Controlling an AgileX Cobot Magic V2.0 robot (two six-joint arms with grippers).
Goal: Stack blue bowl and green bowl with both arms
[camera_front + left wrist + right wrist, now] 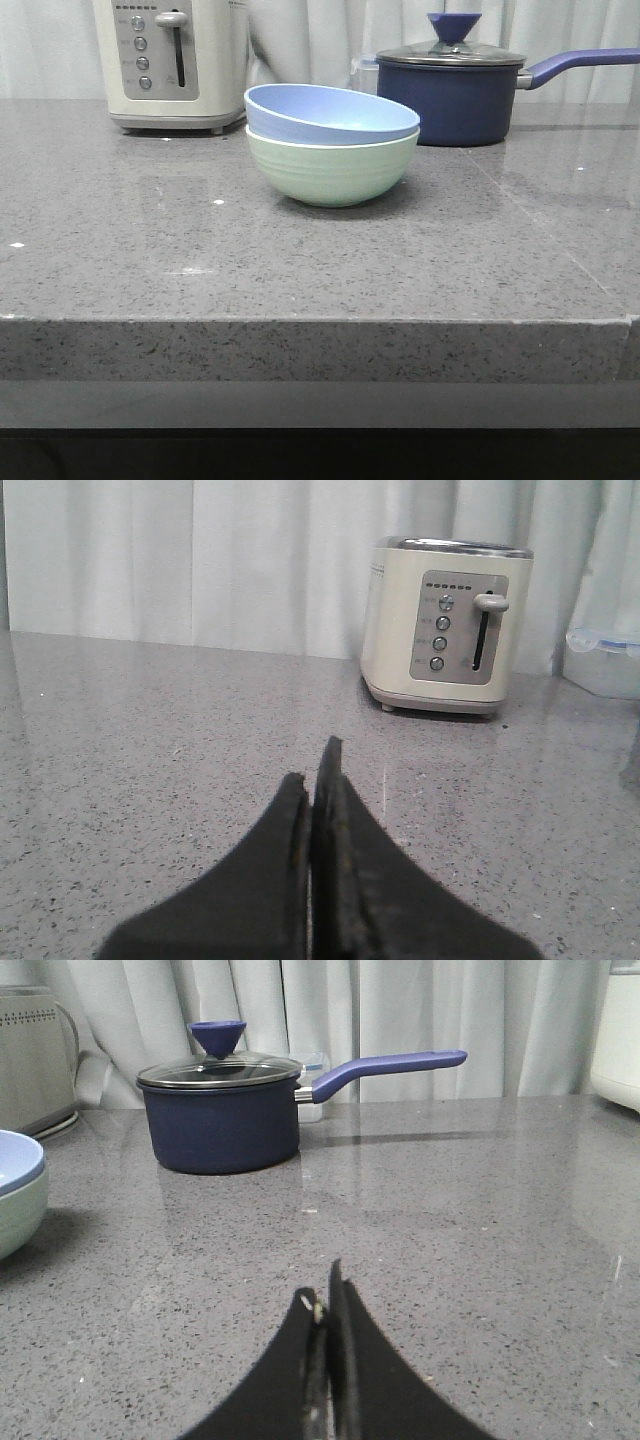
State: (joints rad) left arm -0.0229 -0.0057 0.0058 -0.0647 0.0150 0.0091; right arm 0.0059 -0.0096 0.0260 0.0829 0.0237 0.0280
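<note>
And there it sits: the blue bowl (330, 113) is nested inside the green bowl (330, 170), the pair standing toward the back of the countertop (300, 270), roughly midway between its left and right edges, so the stack looks done from here. But look at that blue bowl, it is not level, its rim rides higher on the left than on the right, and that tilt is the thing to watch: to my eye a nudge or a bump to the counter could make it rock or slide round in the green one. Neither arm shows in the front view. The left gripper (318, 770) has its jaws pressed together with nothing between them, hovering low over bare stone and facing the toaster (445, 625); the right gripper (325, 1295) is likewise closed and empty, facing the navy saucepan (220, 1110), with the bowls just peeking in at the edge of its view. The other risk, I would say, is any sweep by the right arm toward the stack, or toward that long saucepan handle (385, 1068) sticking out to the right. The surface is speckled grey stone, glossy enough to throw reflections and probably slick under a bowl's foot. Pale curtains (400, 1020) hang along the back edge, a clear lidded container (605, 660) tucked against them.
</note>
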